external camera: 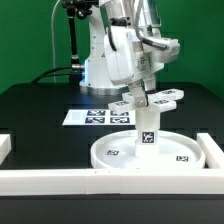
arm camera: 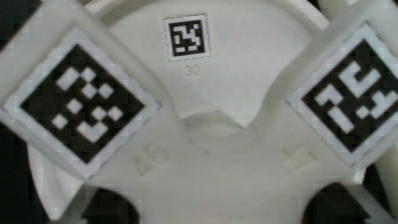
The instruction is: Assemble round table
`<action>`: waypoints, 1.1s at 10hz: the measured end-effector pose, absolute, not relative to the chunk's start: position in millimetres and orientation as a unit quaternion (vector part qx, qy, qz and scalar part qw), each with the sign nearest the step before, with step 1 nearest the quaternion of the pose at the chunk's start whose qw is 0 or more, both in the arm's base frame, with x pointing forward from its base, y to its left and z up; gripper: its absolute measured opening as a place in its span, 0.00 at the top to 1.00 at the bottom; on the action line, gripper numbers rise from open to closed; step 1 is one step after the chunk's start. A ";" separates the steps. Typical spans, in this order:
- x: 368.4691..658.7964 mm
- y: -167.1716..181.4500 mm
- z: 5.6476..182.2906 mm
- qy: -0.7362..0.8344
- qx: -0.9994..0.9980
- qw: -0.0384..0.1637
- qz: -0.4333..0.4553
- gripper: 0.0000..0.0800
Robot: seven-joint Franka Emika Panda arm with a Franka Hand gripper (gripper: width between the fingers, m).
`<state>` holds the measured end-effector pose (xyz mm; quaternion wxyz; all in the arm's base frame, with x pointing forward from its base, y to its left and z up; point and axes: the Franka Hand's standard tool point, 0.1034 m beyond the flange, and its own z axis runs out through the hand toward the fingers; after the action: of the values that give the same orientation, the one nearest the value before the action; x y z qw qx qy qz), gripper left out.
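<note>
In the exterior view the large round rimmed disc [external camera: 118,152] lies flat by the front wall. The short cylinder leg [external camera: 148,128] stands upright at its middle, tag facing the camera. The cross-shaped base [external camera: 166,100] sits level on top of the leg, its square ends spread out. My gripper [external camera: 143,90] reaches down from above and is shut on the middle of the base. In the wrist view the base [arm camera: 205,110] fills the picture with three tags showing. My gripper [arm camera: 217,205] has its dark fingertips [arm camera: 102,200] against the base's two sides.
The marker board [external camera: 92,116] lies flat behind the disc, toward the exterior view's left. The long white border wall [external camera: 90,181] runs along the front, with raised ends at left [external camera: 5,146] and right [external camera: 214,150]. The robot's base stands behind.
</note>
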<state>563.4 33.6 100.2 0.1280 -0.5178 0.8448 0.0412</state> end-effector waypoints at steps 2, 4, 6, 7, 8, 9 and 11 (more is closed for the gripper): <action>563.4 34.1 99.7 0.846 -0.516 0.128 0.042 0.28; 564.5 37.5 110.6 0.831 -0.539 0.133 0.046 0.21; 568.0 38.8 120.8 0.818 -0.555 0.142 0.041 0.19; 567.2 38.7 118.7 0.812 -0.565 0.140 0.040 0.19; 567.1 38.8 118.2 0.811 -0.566 0.140 0.040 0.19; 567.0 38.7 118.0 0.791 -0.594 0.141 0.035 0.19; 565.3 43.7 118.5 0.709 -0.692 0.129 0.030 0.19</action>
<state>565.3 43.7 118.5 0.1292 -0.6924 0.7092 0.0298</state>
